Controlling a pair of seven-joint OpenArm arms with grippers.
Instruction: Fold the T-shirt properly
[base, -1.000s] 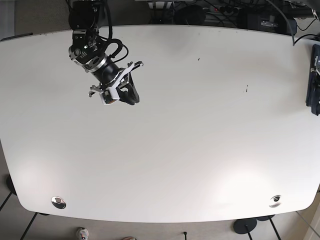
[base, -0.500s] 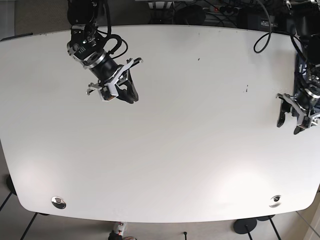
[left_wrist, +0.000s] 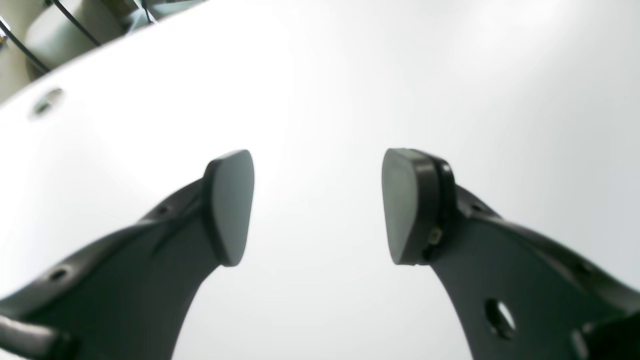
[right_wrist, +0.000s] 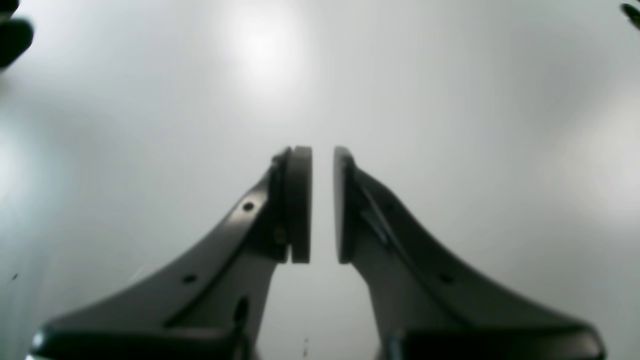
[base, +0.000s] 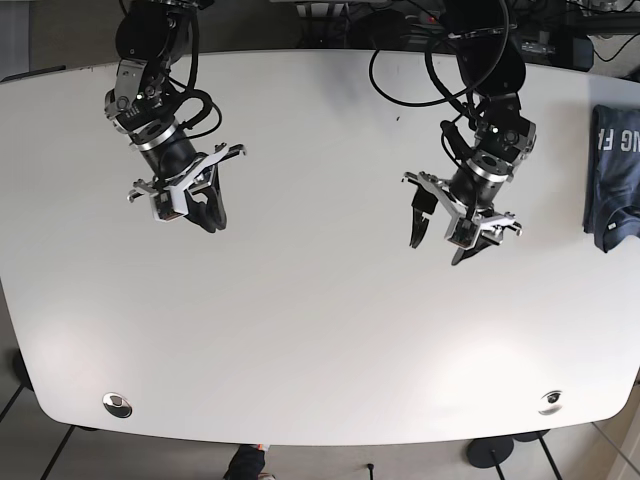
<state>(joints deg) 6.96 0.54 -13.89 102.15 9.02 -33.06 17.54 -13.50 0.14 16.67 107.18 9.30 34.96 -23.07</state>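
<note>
The T-shirt (base: 610, 175) is dark blue with pale lettering and lies bunched at the table's far right edge, partly cut off by the frame. My left gripper (base: 437, 248) hovers open over the bare white table (base: 320, 330), well left of the shirt. In the left wrist view it (left_wrist: 317, 200) holds nothing, with only the tabletop between its pads. My right gripper (base: 205, 220) hangs over the table's left part. In the right wrist view its (right_wrist: 322, 200) pads stand nearly together with a thin gap and nothing in it.
Two round metal grommets (base: 117, 404) (base: 550, 400) sit near the table's front corners. Cables and dark equipment (base: 520, 35) crowd the floor behind the far edge. A grommet (left_wrist: 47, 100) also shows in the left wrist view.
My left arm has swung from the right edge toward the table's middle, uncovering the T-shirt at the edge. My right arm has drifted left.
</note>
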